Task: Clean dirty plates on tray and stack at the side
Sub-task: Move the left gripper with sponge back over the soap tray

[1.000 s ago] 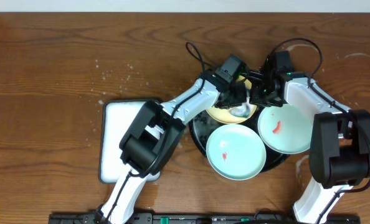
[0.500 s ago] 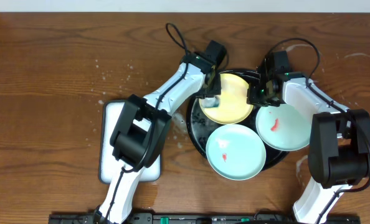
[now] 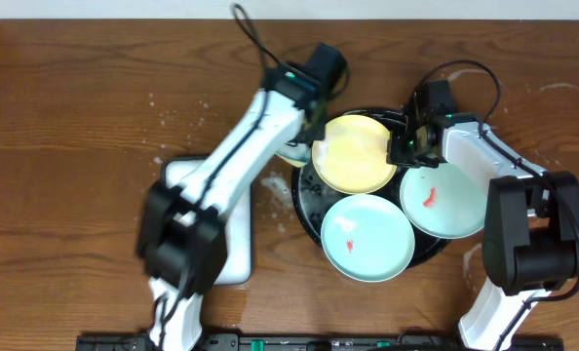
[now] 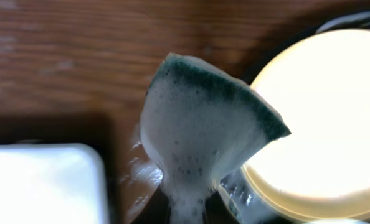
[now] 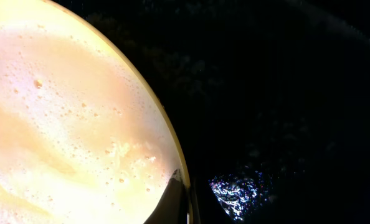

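Observation:
The yellow plate (image 3: 356, 154) lies in the black tray (image 3: 309, 200), sudsy, with no red smear showing; it fills the left part of the right wrist view (image 5: 66, 118) and shows in the left wrist view (image 4: 322, 118). My right gripper (image 3: 401, 148) is shut on its right rim (image 5: 184, 186). Two mint-green plates with red smears lie in the tray, one at the front (image 3: 367, 237) and one at the right (image 3: 445, 200). My left gripper (image 3: 304, 146) is shut on a soapy green-and-white sponge (image 4: 203, 134), held over the tray's left rim beside the yellow plate.
A white rectangular sponge tray (image 3: 207, 219) sits left of the black tray, also in the left wrist view (image 4: 42, 183). Water drops and foam lie on the wooden table (image 3: 95, 97) around it. Cables loop behind both arms.
My left gripper with the sponge has moved left off the yellow plate to the tray's left rim. The right gripper stays on the plate's rim.

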Robot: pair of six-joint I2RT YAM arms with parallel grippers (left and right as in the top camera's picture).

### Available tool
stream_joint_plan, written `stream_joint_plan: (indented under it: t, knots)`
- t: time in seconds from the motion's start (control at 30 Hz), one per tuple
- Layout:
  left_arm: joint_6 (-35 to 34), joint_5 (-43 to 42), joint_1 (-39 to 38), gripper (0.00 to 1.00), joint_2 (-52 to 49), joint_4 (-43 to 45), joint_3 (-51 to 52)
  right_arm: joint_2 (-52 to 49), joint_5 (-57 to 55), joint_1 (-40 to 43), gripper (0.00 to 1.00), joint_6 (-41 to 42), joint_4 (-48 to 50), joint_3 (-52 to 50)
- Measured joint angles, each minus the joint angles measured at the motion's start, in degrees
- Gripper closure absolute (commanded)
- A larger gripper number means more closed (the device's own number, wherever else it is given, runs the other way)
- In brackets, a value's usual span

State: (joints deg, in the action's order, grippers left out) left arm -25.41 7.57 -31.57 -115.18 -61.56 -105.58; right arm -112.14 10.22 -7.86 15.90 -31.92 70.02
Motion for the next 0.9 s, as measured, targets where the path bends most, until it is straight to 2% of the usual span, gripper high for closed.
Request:
stream_joint_plan:
  t: [0.23,0.4,0.6,0.7,0.9]
  knots:
    - [0.6,1.0,2.8,0.93,10.6,-15.7,-0.3,1.2,-1.0,0.0,0.99,-0.6,-1.6,-0.2]
    - [1.4,1.2,6.7,0.93,16.5,-18.4,2.1,8.2,-4.9,-0.2,0.99,-1.1,-4.0,-1.0]
    - [1.5,1.4,12.0,0.93,29.6,-14.1,13.0,18.7,-13.6,-3.5,0.99,-3.5,-6.9,-1.0]
    - [1.5,0.7,15.1,0.92,35.6,-8.5,20.9,20.5,-19.1,-6.0,0.99,-5.4,-7.8,-1.0]
    - [1.6,-0.9,19.0,0.93,38.3,1.7,36.3,21.1,-31.0,-9.8,0.99,-12.3,-7.8,-1.0]
